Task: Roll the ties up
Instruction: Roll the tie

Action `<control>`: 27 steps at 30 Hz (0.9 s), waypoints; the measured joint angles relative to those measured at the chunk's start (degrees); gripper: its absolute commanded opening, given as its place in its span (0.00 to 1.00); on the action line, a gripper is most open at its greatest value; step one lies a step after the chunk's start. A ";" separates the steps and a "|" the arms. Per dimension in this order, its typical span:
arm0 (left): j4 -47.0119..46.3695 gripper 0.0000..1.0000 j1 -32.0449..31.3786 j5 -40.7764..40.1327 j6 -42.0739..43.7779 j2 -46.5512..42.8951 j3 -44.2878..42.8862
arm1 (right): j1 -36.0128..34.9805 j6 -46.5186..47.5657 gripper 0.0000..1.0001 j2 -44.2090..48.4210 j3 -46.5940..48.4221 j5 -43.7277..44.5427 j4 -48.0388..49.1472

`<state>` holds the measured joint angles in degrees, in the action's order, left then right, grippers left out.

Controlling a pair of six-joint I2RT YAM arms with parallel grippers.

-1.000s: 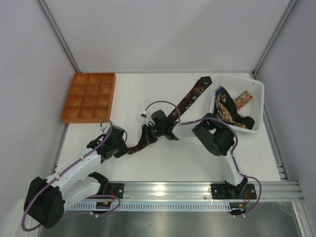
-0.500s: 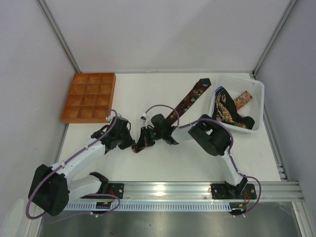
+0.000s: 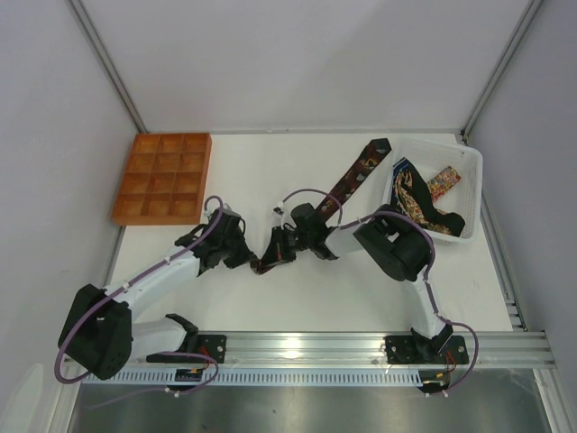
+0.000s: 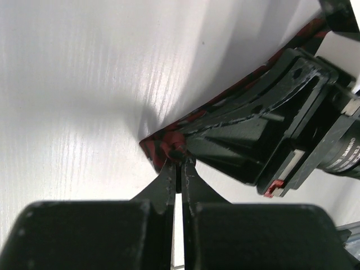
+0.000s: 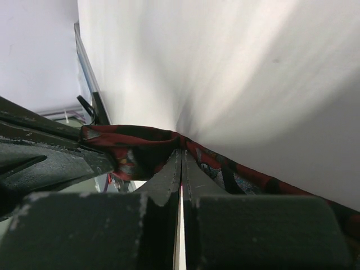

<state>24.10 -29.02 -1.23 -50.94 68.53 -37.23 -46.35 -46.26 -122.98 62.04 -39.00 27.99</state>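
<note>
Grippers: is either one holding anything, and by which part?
Both pinch the tie at its near end: left gripper at the tip, right gripper on the fold beside it.

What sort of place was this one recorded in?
Likely a lab robot cell: white table boxed in by plain panels, aluminium rail at its near edge, plus staged props, an orange tray and a basket of ties.

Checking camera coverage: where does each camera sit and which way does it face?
Top external: above and behind, looking down at the table; left arm, right arm and bases show.
Left wrist: looks along the shut left gripper at the maroon tie and right gripper.
Right wrist: along its shut fingers at that tie.
Shared: both wrist views show the tie.
</note>
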 measured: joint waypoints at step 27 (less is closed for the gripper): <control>3.78 0.01 -0.39 -3.56 -0.02 -10.05 3.48 | 2.47 10.60 0.00 8.98 1.77 5.68 -16.02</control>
<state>27.88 -29.41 -4.80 -50.96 58.48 -33.76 -43.88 -35.66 -113.99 63.81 -33.32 11.97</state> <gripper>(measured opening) 0.025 0.010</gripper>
